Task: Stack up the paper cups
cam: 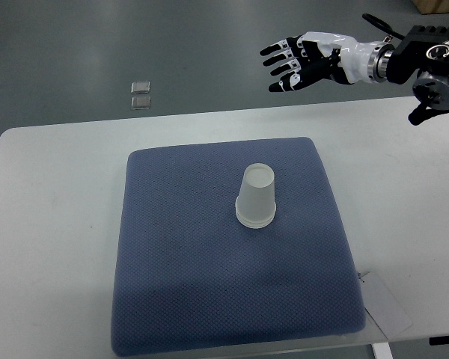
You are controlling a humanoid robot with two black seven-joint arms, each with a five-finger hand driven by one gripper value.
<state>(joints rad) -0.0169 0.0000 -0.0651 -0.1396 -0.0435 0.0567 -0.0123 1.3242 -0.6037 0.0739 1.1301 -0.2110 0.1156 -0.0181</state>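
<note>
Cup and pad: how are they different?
The cup is whitish and opaque; the pad is dark blue. The cup stands upside down, rim down; the pad lies flat. The cup is small and sits on the much wider pad. Both rest on the white table.

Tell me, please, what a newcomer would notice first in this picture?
First the pale cup, upside down near the middle of the blue mat on the white table. Then the right hand, fingers spread and holding nothing, raised beyond the table's far edge at upper right.
</note>
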